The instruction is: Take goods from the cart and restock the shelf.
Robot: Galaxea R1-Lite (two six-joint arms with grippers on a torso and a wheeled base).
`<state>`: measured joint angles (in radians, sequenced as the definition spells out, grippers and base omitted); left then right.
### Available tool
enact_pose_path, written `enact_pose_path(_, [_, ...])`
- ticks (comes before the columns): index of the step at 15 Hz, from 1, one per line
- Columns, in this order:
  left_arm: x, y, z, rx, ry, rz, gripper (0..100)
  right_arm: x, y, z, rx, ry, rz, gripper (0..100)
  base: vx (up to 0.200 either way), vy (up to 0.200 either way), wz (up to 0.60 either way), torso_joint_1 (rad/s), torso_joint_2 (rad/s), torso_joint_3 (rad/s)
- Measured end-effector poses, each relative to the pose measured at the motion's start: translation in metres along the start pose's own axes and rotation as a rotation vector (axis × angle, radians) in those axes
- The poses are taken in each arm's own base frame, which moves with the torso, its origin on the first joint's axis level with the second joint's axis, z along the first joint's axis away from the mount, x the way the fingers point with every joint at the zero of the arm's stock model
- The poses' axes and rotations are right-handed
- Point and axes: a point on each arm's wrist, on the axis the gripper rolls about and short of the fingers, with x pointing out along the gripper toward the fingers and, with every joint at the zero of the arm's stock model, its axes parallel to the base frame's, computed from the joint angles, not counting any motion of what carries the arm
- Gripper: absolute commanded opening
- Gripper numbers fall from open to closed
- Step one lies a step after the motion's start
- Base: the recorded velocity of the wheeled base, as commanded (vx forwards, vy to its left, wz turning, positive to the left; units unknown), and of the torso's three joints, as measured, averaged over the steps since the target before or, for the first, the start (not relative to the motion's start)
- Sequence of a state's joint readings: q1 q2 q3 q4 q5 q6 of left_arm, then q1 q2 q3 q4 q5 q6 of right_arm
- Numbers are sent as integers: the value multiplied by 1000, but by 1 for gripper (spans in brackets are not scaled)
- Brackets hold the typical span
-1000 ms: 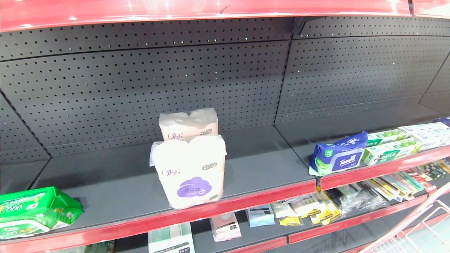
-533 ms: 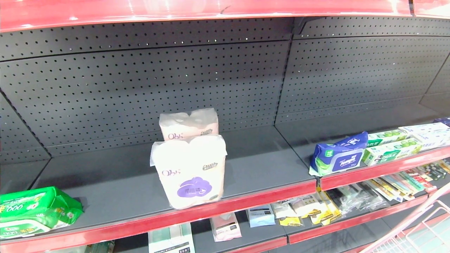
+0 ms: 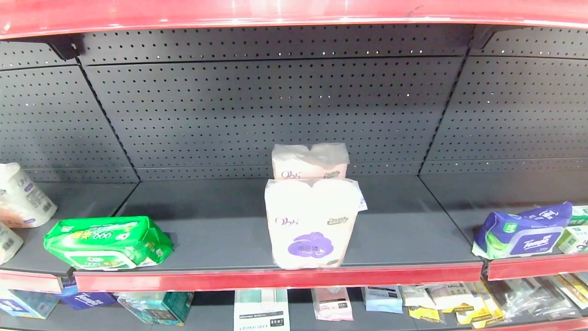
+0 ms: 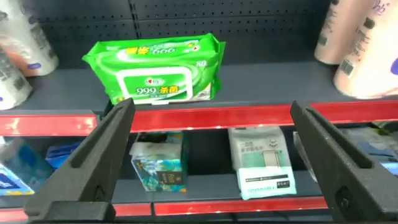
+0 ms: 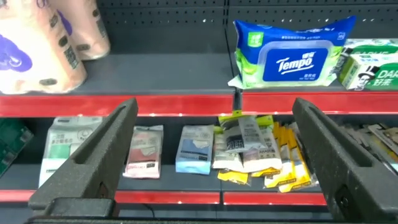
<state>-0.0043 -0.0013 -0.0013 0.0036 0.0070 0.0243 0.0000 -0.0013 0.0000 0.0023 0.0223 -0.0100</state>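
The shelf [image 3: 216,230] is dark grey with a red edge [image 3: 275,278] along its front. Two pink and white tissue packs stand upright near the middle of it. The front pack [image 3: 312,223] stands just behind the red edge, and the back pack [image 3: 310,161] stands directly behind it, partly hidden. I cannot tell if the two touch.

To the robot's left of them, well apart, a green pack [image 3: 108,241] of wipes lies flat near the edge. Further left, rolls [image 3: 23,195] in white wrap stand on the next section. On the right section, a blue pack [image 3: 523,230] of wipes lies at the edge, and a green box [image 3: 579,238] is just beside it.

The left tool [image 4: 212,107] is released. Its two dark fingers [image 4: 93,162] are wide apart and nothing is between them. It hangs in front of the red edge, and the green pack is beyond it.

The right tool [image 5: 214,102] is also released, with its fingers [image 5: 336,155] spread and holding nothing. It hangs in front of the red edge, between the front pack and the blue pack.

On the lower shelf [image 5: 205,193], small flat packets [image 5: 249,146] lie in a row
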Motion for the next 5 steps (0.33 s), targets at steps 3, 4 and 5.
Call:
enact_pose_path(3, [0,-1,0,-1,1,67,100,0,0,0,0,0,0,100,0,0,0,0,0,0])
enact_pose_path(4, [0,-2,0,-1,3,110,100,0,0,0,1,-1,0,100,0,0,0,0,0,0])
enact_pose_path(5, [0,-3,0,-1,4,157,100,0,0,0,0,-1,0,100,0,0,0,0,0,0])
